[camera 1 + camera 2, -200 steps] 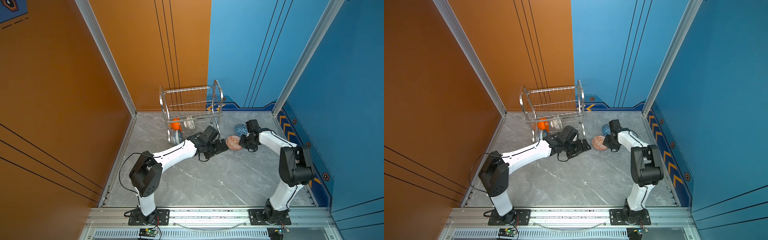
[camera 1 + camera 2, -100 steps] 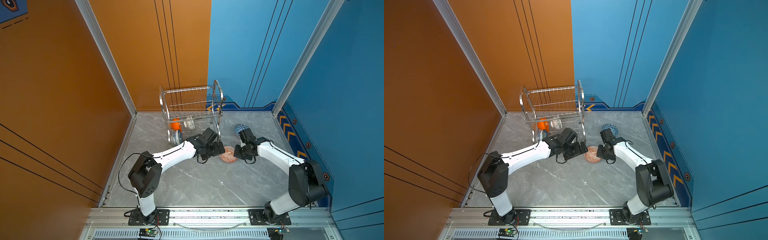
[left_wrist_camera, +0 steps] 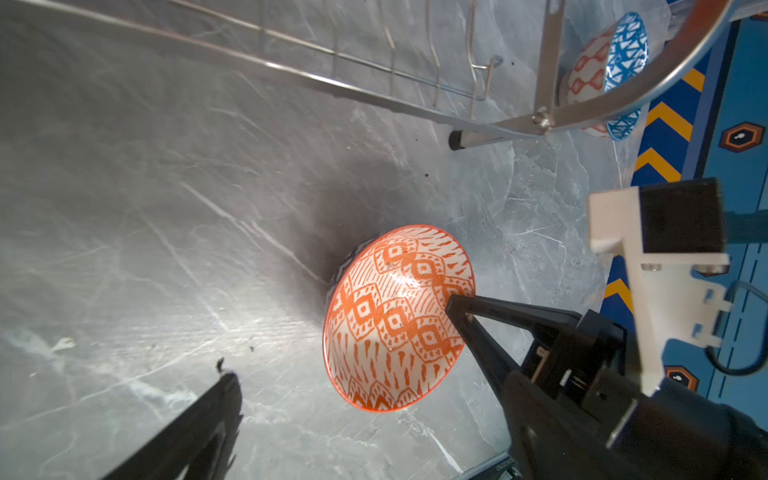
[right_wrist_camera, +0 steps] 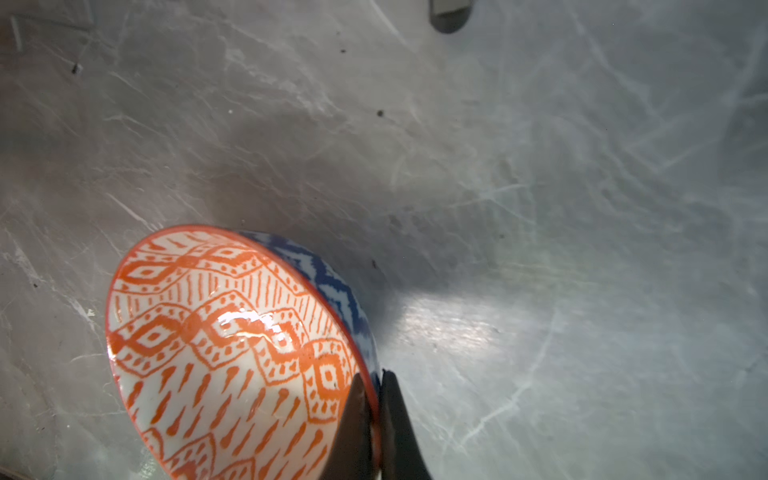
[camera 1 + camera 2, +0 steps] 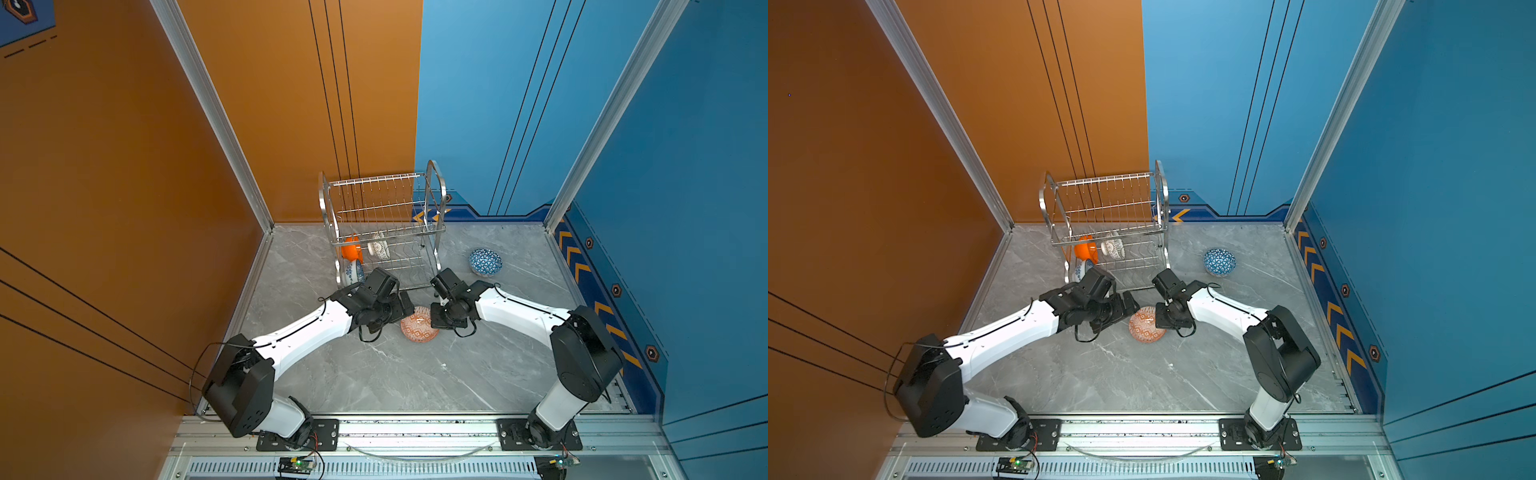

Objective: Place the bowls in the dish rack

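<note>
One round orange-white geometric bowl (image 5: 419,325) has come to the middle, near the shiny steel wire dish rack (image 5: 386,216).
The right gripper (image 4: 374,380), clamped on its rim, brought it left, away from the blue-white triangle bowl (image 5: 485,262); the left gripper (image 5: 406,306) waits beside it, wide open and empty, so a handover seems next.

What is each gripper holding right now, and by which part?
The right gripper pinches the orange-white bowl by its rim; the left gripper is open, holding nothing.
</note>
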Controlling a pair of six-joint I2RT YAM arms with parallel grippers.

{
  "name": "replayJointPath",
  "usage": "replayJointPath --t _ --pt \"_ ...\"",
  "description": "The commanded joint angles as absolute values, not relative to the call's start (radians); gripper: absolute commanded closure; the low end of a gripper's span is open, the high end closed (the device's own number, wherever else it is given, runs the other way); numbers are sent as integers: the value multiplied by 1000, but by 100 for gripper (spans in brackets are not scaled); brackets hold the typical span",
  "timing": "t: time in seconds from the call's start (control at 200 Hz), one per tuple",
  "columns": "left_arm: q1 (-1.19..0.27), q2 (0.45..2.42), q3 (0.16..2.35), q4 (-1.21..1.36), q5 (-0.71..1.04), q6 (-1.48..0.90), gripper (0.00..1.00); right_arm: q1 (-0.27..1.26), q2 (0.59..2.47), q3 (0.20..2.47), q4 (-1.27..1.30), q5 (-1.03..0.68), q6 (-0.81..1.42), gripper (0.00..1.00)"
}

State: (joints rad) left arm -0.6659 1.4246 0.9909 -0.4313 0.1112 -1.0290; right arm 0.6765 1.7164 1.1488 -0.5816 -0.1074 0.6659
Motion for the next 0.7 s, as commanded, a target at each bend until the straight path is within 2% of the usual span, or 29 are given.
replayJointPath --t 0.0,0.355,0.571,0.696 --pt "-634 1358 918 -469 85 -1044 2 718 1777 1218 -568 -98 691 100" --pt "-537 1163 767 -525 81 -1062 2 743 1949 1397 -607 -97 660 100" --pt "-493 1102 734 -546 97 -1063 2 745 1951 1430 -631 -73 634 86" --pt "-463 1092 728 -552 118 -1055 2 746 1936 1447 -647 -62 622 73"
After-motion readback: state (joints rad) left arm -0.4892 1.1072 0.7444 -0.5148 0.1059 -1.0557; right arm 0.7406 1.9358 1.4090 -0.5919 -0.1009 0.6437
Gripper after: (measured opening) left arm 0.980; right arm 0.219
